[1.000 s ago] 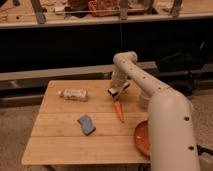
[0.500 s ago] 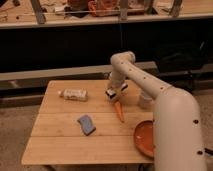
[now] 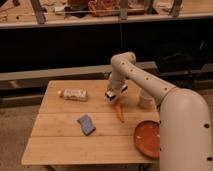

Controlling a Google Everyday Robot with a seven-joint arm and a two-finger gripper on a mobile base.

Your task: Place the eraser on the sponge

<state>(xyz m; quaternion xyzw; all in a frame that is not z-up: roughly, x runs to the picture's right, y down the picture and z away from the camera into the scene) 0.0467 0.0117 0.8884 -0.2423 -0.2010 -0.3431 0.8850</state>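
The sponge is a flat blue-grey pad lying left of centre on the wooden table. My gripper is raised above the table at the back middle, up and to the right of the sponge. A small whitish block with a dark end, the eraser, shows right at the gripper's tip. I cannot tell whether it is held or merely beneath the gripper. The arm reaches in from the right.
An orange carrot-like stick lies just in front of the gripper. A pale labelled bottle lies on its side at the back left. An orange dish sits at the front right, and a pale cup stands behind the arm.
The arm's large near link has shifted a little to the right. The gripper has moved a little to the left and toward the front, and slightly up. Nothing else on the table has moved.
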